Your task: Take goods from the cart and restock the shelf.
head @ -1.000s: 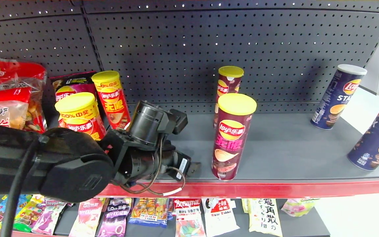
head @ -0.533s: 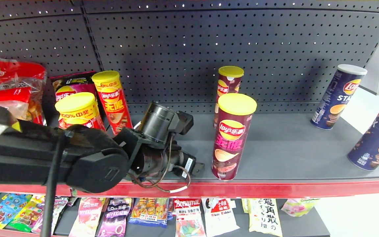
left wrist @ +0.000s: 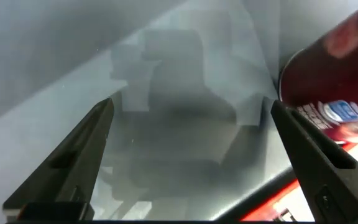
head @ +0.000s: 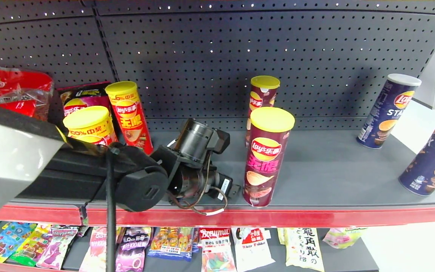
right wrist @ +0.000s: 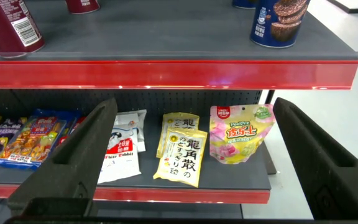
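Note:
A maroon chip can (head: 266, 158) with a yellow lid stands upright near the front of the grey shelf (head: 334, 170). A second maroon can (head: 263, 94) stands behind it. My left arm's wrist (head: 195, 166) lies low over the shelf, just left of the front can. In the left wrist view my left gripper (left wrist: 191, 106) is open over bare shelf with nothing between its fingers, and the maroon can (left wrist: 328, 81) is close beside one finger. My right gripper (right wrist: 194, 102) is open and empty, below and in front of the shelf's red edge (right wrist: 166, 71).
Two red cans with yellow lids (head: 128, 113) (head: 89, 126) and red snack bags (head: 19, 88) stand at the shelf's left. Two blue cans (head: 387, 109) (head: 434, 158) stand at the right. Grey deck lies open between maroon and blue cans. Several snack bags (right wrist: 182, 152) lie on the lower shelf.
My left arm has pushed farther right and forward along the shelf, bringing its wrist closer to the front maroon can. The cans have not moved.

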